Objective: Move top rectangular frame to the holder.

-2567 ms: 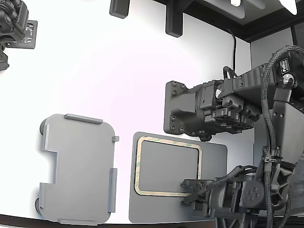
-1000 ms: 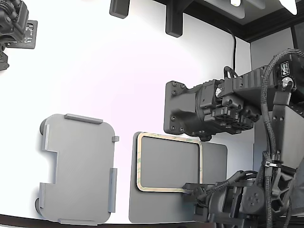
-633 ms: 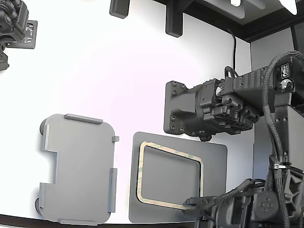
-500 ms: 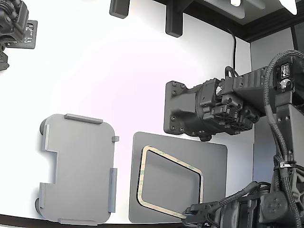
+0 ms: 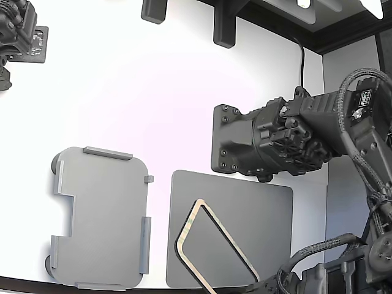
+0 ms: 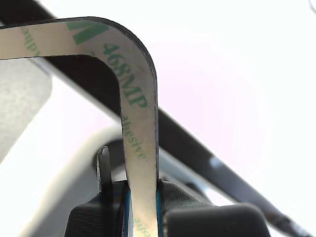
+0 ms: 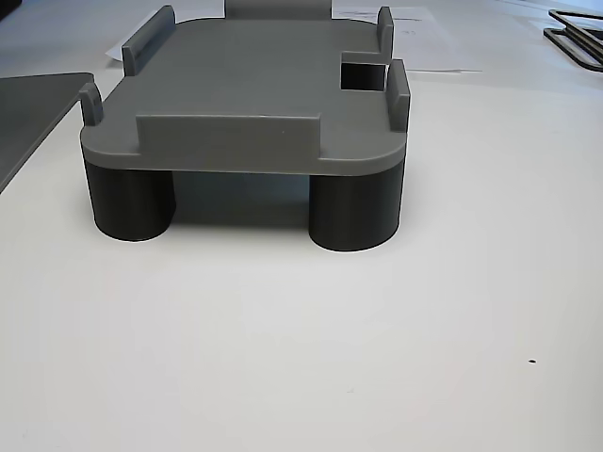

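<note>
The white bench (image 5: 153,110) carries the holder (image 5: 101,217) at the exterior view's left and, just beside it to the right, a dark mat (image 5: 257,208). A second arm (image 5: 269,144) hangs above the mat's far edge. The holder stands empty on its round feet, tabs up, as the other view shows.

The frame (image 5: 208,245) is tilted steeply above the mat, one end raised toward the camera, apart from the holder. In the wrist view the gripper (image 6: 143,202) has its jaws closed onto the frame's rim, the printed liner strip running up between them.

The step in hand looks like the lift off the mat. Next, I judge, comes a carry toward the exterior view's left, then levelling the frame and matching its outline to the tabs before lowering it.
</note>
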Available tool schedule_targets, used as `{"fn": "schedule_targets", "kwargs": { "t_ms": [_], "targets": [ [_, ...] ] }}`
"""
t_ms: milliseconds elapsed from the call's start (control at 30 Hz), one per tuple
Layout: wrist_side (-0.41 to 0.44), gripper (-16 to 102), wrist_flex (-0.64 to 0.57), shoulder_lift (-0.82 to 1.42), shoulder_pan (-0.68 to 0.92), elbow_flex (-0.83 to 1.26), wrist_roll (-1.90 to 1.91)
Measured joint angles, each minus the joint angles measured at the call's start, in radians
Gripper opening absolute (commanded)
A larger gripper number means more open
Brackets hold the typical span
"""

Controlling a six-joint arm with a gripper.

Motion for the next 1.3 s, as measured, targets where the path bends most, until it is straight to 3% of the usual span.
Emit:
{"fn": "schedule_targets", "kwargs": {
  "t_ms": [167, 367, 533, 900, 1300],
  "targets": [
    [0.026, -12, 0.000, -0.008, -0.038, -0.091, 0.117],
    [0.124, -12, 0.000, -0.057, -0.049, -0.143, 0.278],
    [0.132, -12, -0.003, -0.031, -0.094, -0.169, 0.345],
    [0.290, -12, -0.078, 0.091, -0.094, -0.129, 0.407],
    [0.316, -13, -0.195, 0.147, -0.127, -0.101, 0.339]
  ]
}}
